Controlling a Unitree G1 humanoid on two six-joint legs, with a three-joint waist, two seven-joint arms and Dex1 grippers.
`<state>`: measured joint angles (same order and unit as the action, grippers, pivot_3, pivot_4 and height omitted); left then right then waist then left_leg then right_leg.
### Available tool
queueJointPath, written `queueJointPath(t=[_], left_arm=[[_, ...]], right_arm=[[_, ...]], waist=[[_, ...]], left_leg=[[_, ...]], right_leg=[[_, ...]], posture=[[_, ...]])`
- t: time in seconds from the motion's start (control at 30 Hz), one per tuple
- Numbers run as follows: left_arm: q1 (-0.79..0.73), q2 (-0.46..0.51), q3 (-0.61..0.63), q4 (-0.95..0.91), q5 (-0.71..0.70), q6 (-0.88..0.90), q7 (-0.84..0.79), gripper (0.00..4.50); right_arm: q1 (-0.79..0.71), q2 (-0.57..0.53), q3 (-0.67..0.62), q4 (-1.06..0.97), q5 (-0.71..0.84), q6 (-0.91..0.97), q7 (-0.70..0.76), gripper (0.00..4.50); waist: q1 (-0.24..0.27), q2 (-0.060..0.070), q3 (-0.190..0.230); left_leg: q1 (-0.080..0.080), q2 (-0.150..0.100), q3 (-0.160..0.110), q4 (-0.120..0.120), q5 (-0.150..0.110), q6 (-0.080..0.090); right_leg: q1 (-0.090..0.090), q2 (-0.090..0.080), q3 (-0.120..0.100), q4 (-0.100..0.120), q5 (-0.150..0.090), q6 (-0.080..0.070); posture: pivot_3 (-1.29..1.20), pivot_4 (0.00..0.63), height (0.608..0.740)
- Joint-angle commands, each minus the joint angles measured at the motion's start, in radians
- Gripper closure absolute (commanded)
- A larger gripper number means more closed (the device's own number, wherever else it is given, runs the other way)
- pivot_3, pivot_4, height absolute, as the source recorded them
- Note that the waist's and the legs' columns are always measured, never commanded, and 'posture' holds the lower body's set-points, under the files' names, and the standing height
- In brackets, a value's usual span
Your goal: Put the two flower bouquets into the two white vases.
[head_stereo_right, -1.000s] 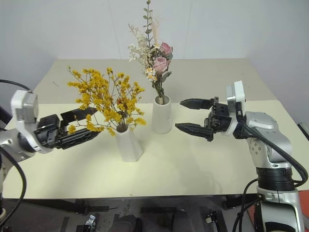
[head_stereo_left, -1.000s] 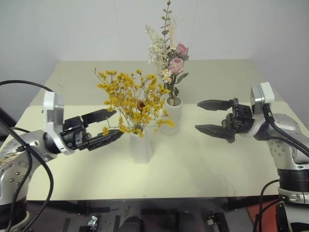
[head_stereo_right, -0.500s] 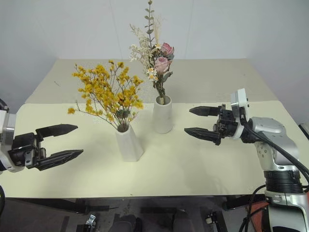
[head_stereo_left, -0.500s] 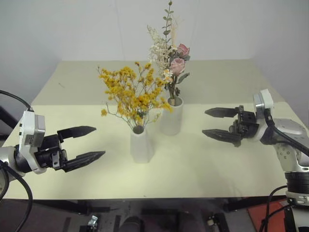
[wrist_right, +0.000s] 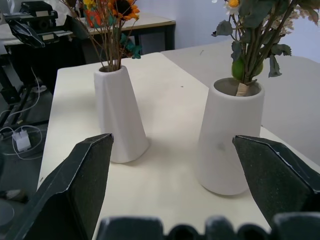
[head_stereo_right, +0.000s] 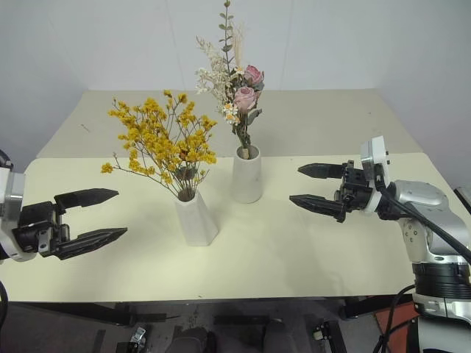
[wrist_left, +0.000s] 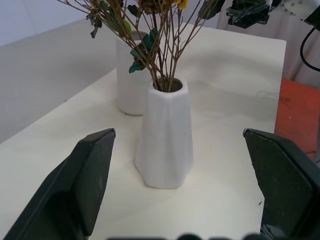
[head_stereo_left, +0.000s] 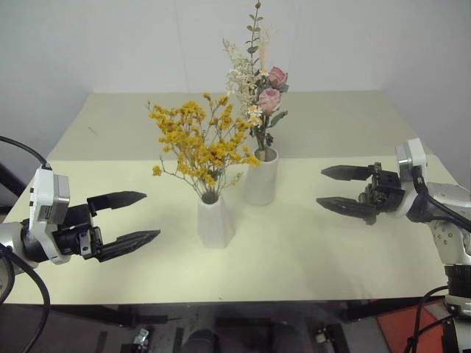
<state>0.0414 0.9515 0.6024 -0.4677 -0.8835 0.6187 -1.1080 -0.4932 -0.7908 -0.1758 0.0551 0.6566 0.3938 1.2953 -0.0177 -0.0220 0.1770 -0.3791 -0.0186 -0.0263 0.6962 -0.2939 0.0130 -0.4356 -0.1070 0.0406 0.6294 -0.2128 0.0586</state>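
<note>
We see the yellow bouquet [head_stereo_left: 197, 143] standing in the faceted vase [head_stereo_left: 215, 221] and the rose bouquet [head_stereo_left: 257, 92] in the taller vase [head_stereo_left: 261, 177] just behind it, both upright on the table [head_stereo_left: 309, 243]. Our left gripper [head_stereo_left: 136, 218] and right gripper [head_stereo_left: 333, 187] hover on either side, well apart from the vases, jaws spread wide and holding nothing.

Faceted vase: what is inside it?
The faceted vase holds the yellow bouquet; its thin brown stems enter the narrow mouth. The stem ends are hidden by the white wall, as is anything else that may be inside.
</note>
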Motion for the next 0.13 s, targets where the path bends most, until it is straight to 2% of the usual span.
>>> queueJointPath(t=[0.03, 0.13], left_arm=[[-0.030, 0.009, -0.019, -0.018, 0.015, -0.023, 0.020, 0.03], [-0.047, -0.015, -0.069, -0.004, 0.055, -0.060, 0.029, 0.03]], right_arm=[[-0.023, -0.016, -0.035, 0.021, -0.008, -0.024, 0.005, 0.00], [-0.022, -0.008, -0.030, 0.044, -0.022, -0.036, 0.004, 0.00]], waist=[[0.000, 0.000, 0.000], [0.000, 0.000, 0.000]], left_leg=[[0.000, 0.000, 0.000, 0.000, 0.000, 0.000], [0.001, 0.000, 0.000, 0.000, 0.000, 0.000]], right_leg=[[0.000, 0.000, 0.000, 0.000, 0.000, 0.000], [0.000, 0.000, 0.000, 0.000, 0.000, 0.000]], posture=[[0.00, 0.150, 0.740], [0.00, 0.150, 0.740]])
